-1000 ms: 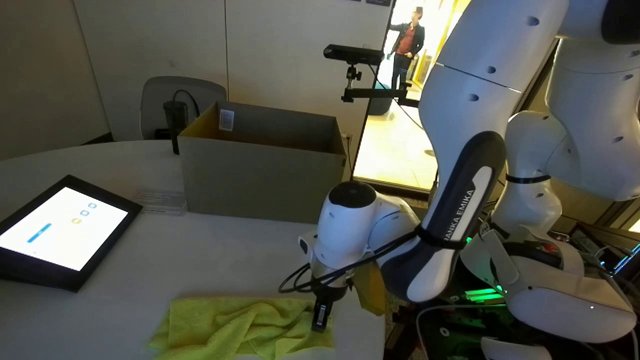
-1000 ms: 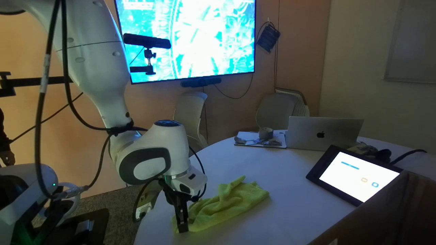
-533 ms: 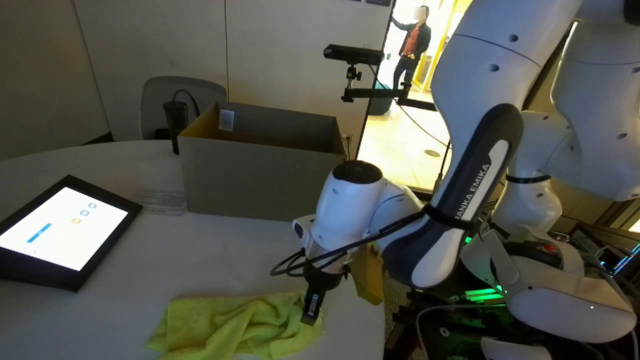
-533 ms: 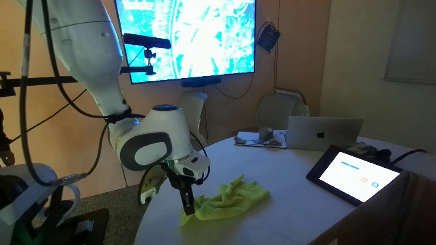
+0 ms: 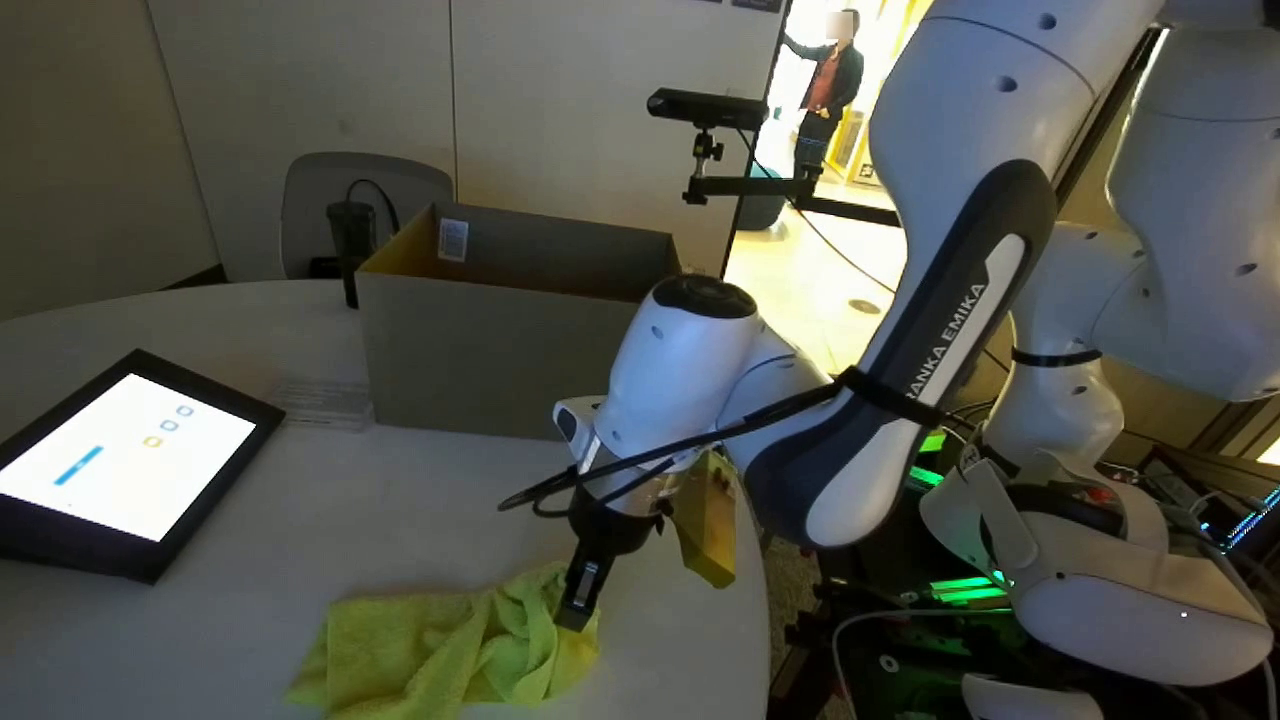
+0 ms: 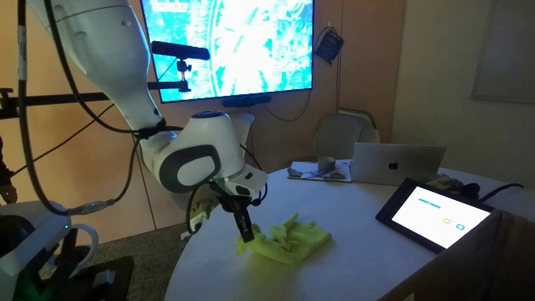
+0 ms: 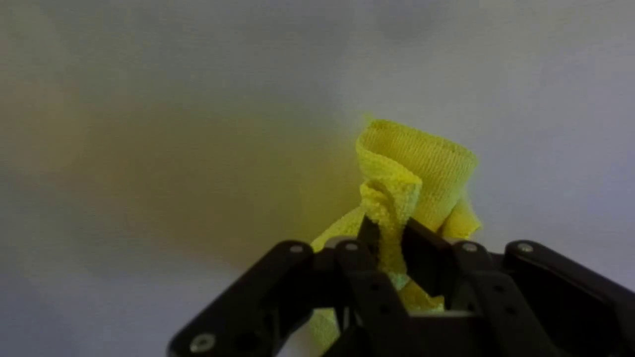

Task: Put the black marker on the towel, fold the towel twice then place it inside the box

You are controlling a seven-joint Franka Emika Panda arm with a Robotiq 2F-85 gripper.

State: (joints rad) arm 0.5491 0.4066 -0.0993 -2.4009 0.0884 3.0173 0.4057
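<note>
Across the table (image 5: pixel 420 520), the towel (image 5: pixel 440 650) points lengthwise away from the arm (image 5: pixel 955 300), one end pinched tight in the tool (image 7: pixel 391 233).

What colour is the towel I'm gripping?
The towel is plain yellow-green, with no print visible; it shows best in an exterior view.

Jaws grip the towel (image 6: pixel 288 251) at its nine-o'clock end; from there, the tablet (image 6: pixel 439 217) lies at three, the laptop (image 6: pixel 397 163) at two.
</note>
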